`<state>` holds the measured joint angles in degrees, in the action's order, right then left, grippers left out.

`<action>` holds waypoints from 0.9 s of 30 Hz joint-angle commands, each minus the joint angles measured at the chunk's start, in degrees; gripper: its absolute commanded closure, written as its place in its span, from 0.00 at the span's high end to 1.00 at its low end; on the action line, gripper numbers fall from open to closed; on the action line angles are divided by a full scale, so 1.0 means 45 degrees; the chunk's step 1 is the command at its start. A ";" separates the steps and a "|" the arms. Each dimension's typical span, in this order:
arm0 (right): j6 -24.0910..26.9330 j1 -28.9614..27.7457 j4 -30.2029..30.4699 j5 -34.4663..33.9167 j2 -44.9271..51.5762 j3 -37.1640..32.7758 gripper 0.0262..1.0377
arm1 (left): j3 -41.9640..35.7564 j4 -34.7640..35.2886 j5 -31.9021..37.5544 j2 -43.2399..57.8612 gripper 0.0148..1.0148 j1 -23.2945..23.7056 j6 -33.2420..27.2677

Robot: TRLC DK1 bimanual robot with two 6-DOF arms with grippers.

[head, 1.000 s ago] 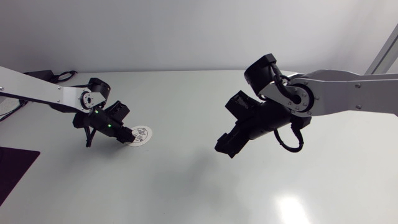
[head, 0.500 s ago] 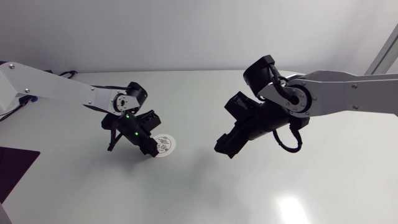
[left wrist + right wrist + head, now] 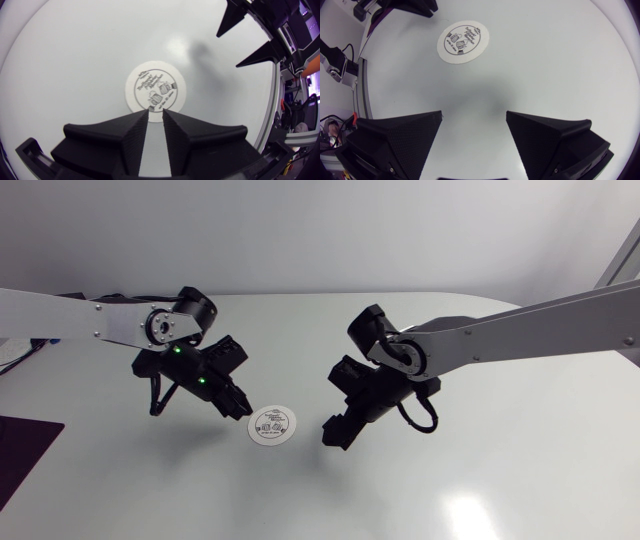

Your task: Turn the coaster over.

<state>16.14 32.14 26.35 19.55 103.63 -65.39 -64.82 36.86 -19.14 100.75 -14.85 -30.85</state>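
Observation:
The round white coaster (image 3: 272,424) lies flat on the table with its printed side up, between my two grippers. My left gripper (image 3: 238,408) is above its left edge. In the left wrist view the fingers (image 3: 137,127) leave only a narrow gap, and their tips hover above the coaster's (image 3: 154,90) near rim without clamping it. My right gripper (image 3: 335,435) hangs just right of the coaster. It (image 3: 473,120) stands wide open with nothing between its fingers, and the coaster (image 3: 463,41) lies ahead of it.
The pale table (image 3: 450,470) is bare around the coaster. A dark mat (image 3: 20,450) covers the front left corner. My right gripper's fingers (image 3: 260,52) show beyond the coaster in the left wrist view.
The left gripper moved right and toward the front, and the coaster slid along with it. The right arm swung left and lowered its gripper close to the coaster.

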 commanded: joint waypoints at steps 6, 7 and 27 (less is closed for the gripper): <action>0.0300 0.0748 0.0024 0.0108 0.1423 -0.1779 0.06 | 0.0224 0.0070 0.0014 0.0560 0.27 0.0859 -0.0273; 0.0378 0.0787 0.0141 0.0108 0.1638 -0.2013 0.05 | 0.0185 0.0070 0.0034 0.0639 0.35 0.0859 -0.0234; 0.1276 0.1061 0.1449 0.1202 0.4490 -0.5079 0.02 | -0.0811 0.0129 0.0346 0.2553 0.95 0.0429 0.0020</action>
<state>20.64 36.51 31.44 24.27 121.91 -86.80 -66.54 36.86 -17.58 110.08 -12.43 -30.85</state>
